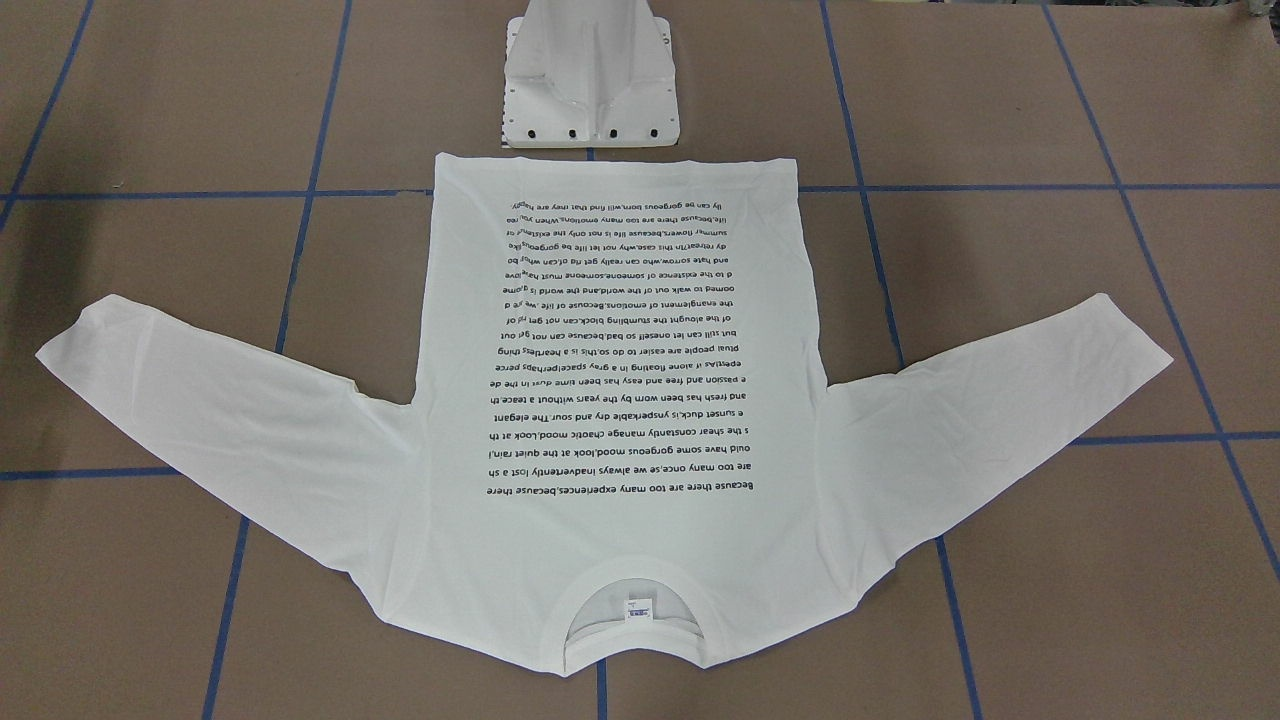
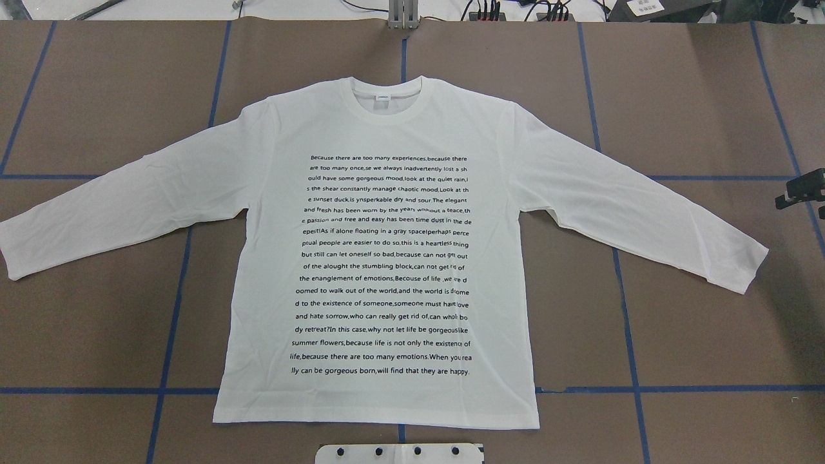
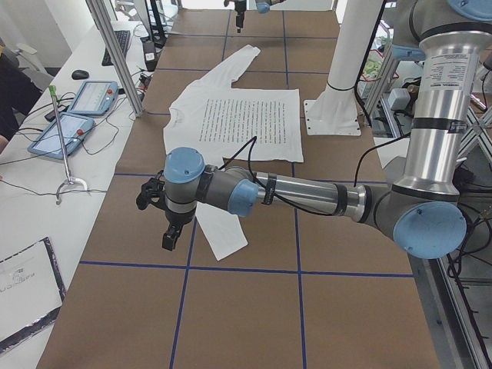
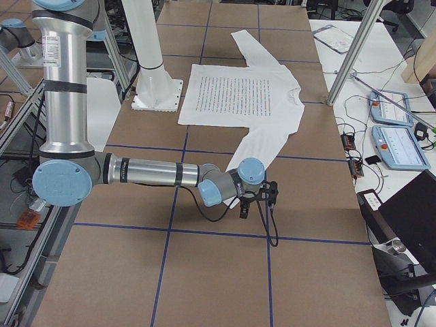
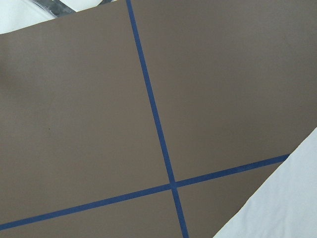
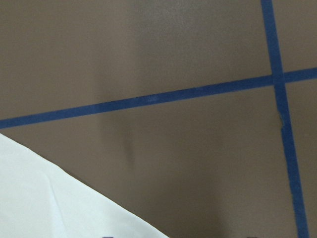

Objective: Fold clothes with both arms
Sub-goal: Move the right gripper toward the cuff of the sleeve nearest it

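Just beyond the pedestal base (image 2: 399, 453), the shirt (image 2: 380, 258) lies flat on the bench (image 2: 696, 335), print up, hem nearest the base, sleeves spread to either side. We judge that the thin cotton may bunch or drag if a pinch takes only one layer. The left gripper (image 3: 167, 234) and right gripper (image 4: 257, 201) hang near the cuffs. We cannot tell whether they are released or clenched. The overhead view cuts off the right gripper.

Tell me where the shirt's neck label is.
Overhead view: the neck label sits inside the collar of the T-shirt, at the end farthest from the pedestal base.
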Controlling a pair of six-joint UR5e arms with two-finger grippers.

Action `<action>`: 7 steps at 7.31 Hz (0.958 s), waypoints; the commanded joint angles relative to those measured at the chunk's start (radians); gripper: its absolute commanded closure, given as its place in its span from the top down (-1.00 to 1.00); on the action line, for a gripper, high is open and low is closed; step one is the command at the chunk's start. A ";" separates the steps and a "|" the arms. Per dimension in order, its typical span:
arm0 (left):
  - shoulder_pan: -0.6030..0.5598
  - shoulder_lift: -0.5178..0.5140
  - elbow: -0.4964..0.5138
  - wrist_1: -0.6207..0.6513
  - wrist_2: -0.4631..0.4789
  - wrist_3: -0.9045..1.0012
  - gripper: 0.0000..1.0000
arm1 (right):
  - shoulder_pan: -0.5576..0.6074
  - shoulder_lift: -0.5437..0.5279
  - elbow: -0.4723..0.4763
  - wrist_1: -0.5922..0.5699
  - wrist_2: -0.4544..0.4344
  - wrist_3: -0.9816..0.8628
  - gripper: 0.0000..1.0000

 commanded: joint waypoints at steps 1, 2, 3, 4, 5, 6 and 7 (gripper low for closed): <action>0.000 -0.001 -0.002 0.000 0.000 0.000 0.99 | -0.095 -0.017 -0.076 0.216 -0.067 0.219 0.73; 0.000 -0.002 -0.003 0.000 0.000 0.000 0.99 | -0.095 -0.030 -0.085 0.234 -0.064 0.266 0.68; 0.000 -0.002 -0.014 0.000 0.000 -0.002 0.99 | -0.099 -0.032 -0.085 0.257 -0.061 0.343 0.56; 0.000 -0.002 -0.015 0.000 0.000 -0.008 0.99 | -0.112 -0.035 -0.087 0.284 -0.059 0.375 0.54; 0.000 -0.002 -0.014 0.000 0.000 -0.008 0.99 | -0.118 -0.040 -0.085 0.291 -0.059 0.383 0.53; 0.000 -0.002 -0.015 0.000 0.000 -0.008 0.99 | -0.124 -0.040 -0.085 0.291 -0.059 0.383 0.51; 0.000 -0.001 -0.014 0.000 0.000 -0.008 0.99 | -0.130 -0.040 -0.085 0.291 -0.059 0.383 0.50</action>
